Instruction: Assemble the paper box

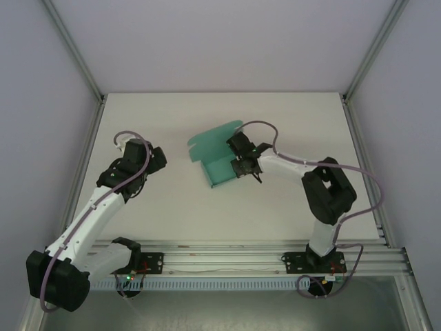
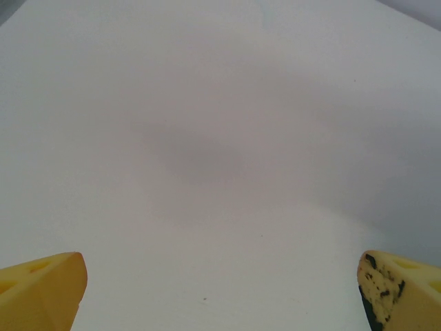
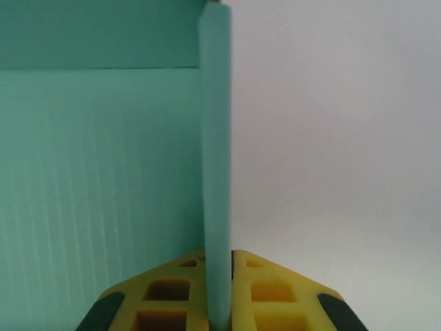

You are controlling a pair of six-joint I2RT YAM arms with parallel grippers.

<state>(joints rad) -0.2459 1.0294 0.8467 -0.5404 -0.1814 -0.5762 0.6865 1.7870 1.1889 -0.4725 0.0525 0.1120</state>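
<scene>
The paper box (image 1: 219, 157) lies half-folded near the middle of the surface (image 1: 172, 207), the right tool (image 3: 219, 261) pinched on one upright wall (image 3: 216, 138) of it, while the left tool (image 2: 220, 283) hangs with jaws spread wide over bare surface, well apart. With nothing pinning the base, a pull from the right arm will likely drag or tip the whole light sheet instead of creasing it; the thin wall could also buckle or slip from so narrow a pinch.

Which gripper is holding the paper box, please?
The right gripper: its fingers pinch an upright wall of the paper box, while the left gripper hangs open over the table, away from it.
</scene>
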